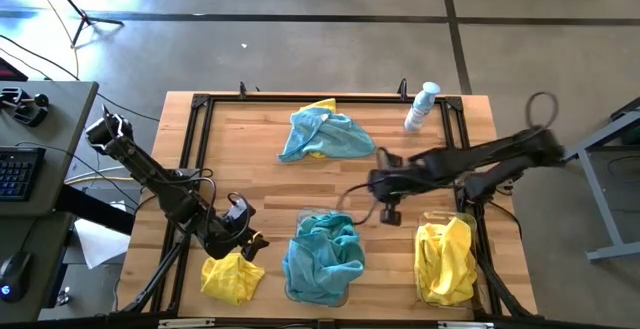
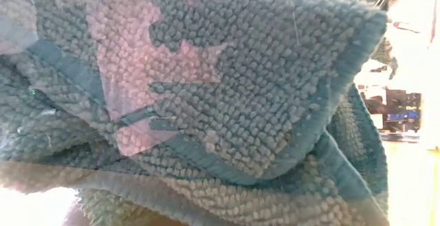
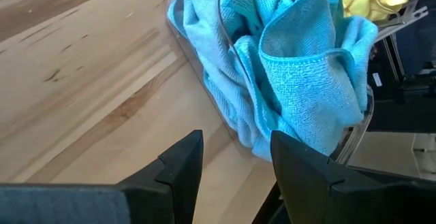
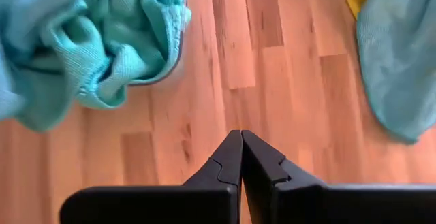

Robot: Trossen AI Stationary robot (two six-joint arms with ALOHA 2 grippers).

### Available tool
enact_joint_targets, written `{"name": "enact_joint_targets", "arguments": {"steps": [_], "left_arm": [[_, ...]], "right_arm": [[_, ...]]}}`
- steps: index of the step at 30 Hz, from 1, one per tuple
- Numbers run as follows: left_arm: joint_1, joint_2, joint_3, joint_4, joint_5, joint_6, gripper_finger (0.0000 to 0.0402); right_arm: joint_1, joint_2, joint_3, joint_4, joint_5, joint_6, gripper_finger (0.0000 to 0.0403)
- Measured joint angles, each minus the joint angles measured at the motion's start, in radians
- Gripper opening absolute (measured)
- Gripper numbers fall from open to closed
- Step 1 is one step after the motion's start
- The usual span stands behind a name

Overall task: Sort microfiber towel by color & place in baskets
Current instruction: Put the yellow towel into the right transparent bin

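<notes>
While both arms hang over the wooden table [image 1: 250, 169], neither is carrying anything. The left gripper [image 3: 235, 163] hovers at the near left, its fingers parted with bare wood between them, just beside a loose yellow towel [image 1: 232, 277] lying on the table outside any bin. I take it that cloth is the one it means to deal with, since it has no basket under it. The right gripper [image 4: 241, 157] hovers over open wood near the middle, fingers pressed fully together on nothing, so it looks idle between picks.

The middle basket [image 3: 354, 132] is heaped with teal towels [image 1: 322, 254] spilling over its rim, and one fold fills most of the table-level camera. The right-hand basket [image 1: 432, 219] holds bunched yellow towels [image 1: 445, 261]. That split tells me the colours have their homes already.

Toward the far side lies an unsorted pile [image 1: 322, 134], mostly teal with a yellow edge peeking out, so it seems to mix both colours. A white spray bottle [image 1: 421, 107] lies at the far right, clear of the work.
</notes>
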Motion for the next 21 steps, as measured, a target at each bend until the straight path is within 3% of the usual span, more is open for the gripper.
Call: {"name": "enact_joint_targets", "arguments": {"steps": [6, 11, 16, 21], "left_arm": [[0.031, 0.0, 0.0, -0.011, 0.034, -0.01, 0.0161], [0.07, 0.0, 0.05, -0.105, 0.042, -0.011, 0.0161], [0.104, 0.002, 0.163, -0.3, 0.041, -0.011, 0.0161], [0.128, 0.033, 0.285, -0.462, 0.037, -0.011, 0.0149]], "right_arm": [[0.0, -0.293, -0.309, 0.29, -0.001, 0.108, 0.0], [0.0, -0.463, -0.499, 0.556, 0.009, 0.111, 0.0], [-0.01, -0.543, -0.631, 0.751, 0.018, 0.09, 0.0], [-0.045, -0.553, -0.685, 0.774, 0.02, 0.128, 0.0]]}}
